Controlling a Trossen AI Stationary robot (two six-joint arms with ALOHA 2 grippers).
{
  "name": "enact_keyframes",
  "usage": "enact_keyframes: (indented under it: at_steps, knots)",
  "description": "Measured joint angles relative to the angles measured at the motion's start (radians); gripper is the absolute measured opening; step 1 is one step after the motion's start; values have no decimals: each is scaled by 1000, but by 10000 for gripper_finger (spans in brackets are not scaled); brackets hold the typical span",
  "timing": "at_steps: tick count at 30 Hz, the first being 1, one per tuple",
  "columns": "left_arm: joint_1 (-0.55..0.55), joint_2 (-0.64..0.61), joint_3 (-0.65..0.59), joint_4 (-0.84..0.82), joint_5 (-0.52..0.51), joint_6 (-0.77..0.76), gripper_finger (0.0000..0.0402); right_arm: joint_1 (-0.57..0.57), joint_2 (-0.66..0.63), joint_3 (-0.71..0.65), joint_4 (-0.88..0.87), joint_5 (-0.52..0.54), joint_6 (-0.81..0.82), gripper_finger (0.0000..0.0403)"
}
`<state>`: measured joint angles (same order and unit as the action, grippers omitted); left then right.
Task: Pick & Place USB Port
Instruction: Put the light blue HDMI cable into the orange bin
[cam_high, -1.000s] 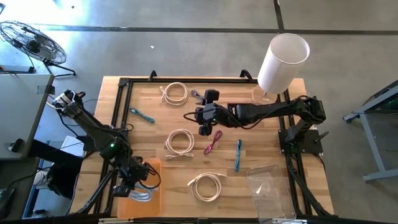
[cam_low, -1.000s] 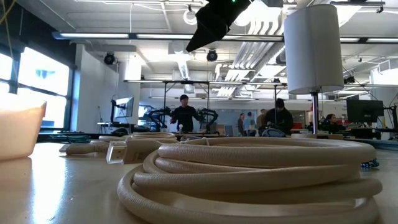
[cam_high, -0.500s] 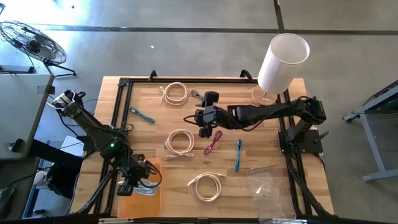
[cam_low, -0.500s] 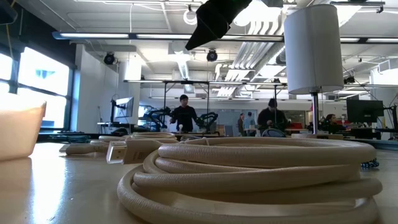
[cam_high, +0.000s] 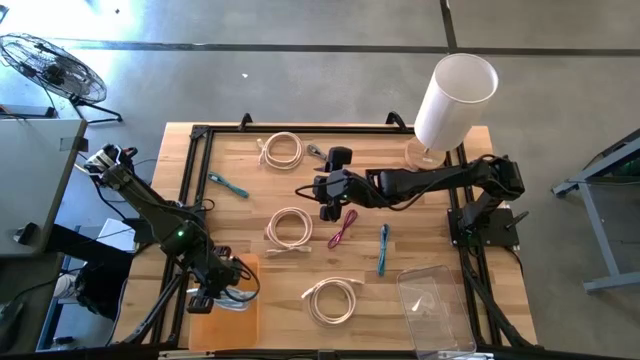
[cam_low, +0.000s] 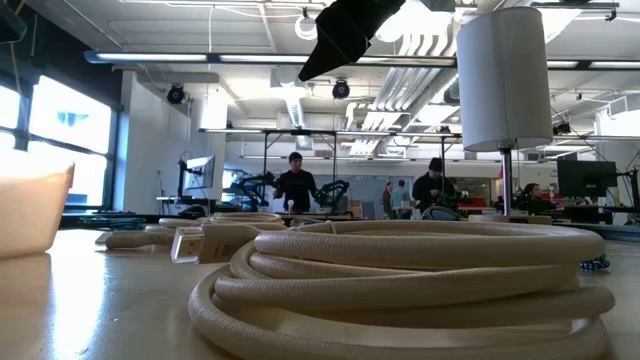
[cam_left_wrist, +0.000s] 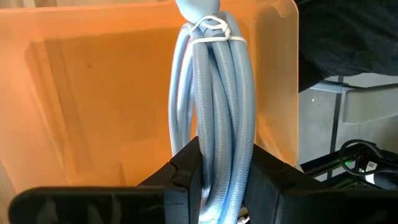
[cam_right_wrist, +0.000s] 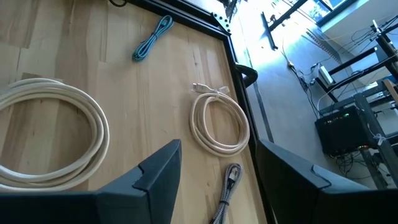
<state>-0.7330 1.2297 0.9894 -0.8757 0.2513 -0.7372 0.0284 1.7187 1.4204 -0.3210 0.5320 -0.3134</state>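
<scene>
Left gripper (cam_left_wrist: 221, 186) clamped on a bundled light-blue USB cable (cam_left_wrist: 214, 106) over the orange bin (cam_high: 225, 305).
The bin sits at the table's (cam_high: 430, 250) front-left corner. The right gripper (cam_right_wrist: 214, 174), fingers spread and empty, hangs above mid-table, near cream cable coils (cam_high: 290, 227) and a pink cable (cam_high: 342, 229).

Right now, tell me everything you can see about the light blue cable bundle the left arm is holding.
The light blue cable bundle is several loops of braided, woven-looking cord gathered side by side and bound near one end with a thin white tie. The left tool is shut on it, one dark finger pressing each side. It hangs over the translucent orange bin at the table's near left corner. Whether it touches the bin floor cannot be told.
</scene>
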Motion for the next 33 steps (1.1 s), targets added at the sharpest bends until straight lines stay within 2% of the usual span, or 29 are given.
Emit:
enact_keyframes:
  at_steps: [6,20,33]
  knots:
    - [0,0,0,0,-1,0,88,0,0,0,0,-17,-1,200]
    - [0,0,0,1,-3,0,88,0,0,0,1,-223,-2,200]
    - [0,0,0,2,-27,0,88,0,0,0,1,-253,-2,201]
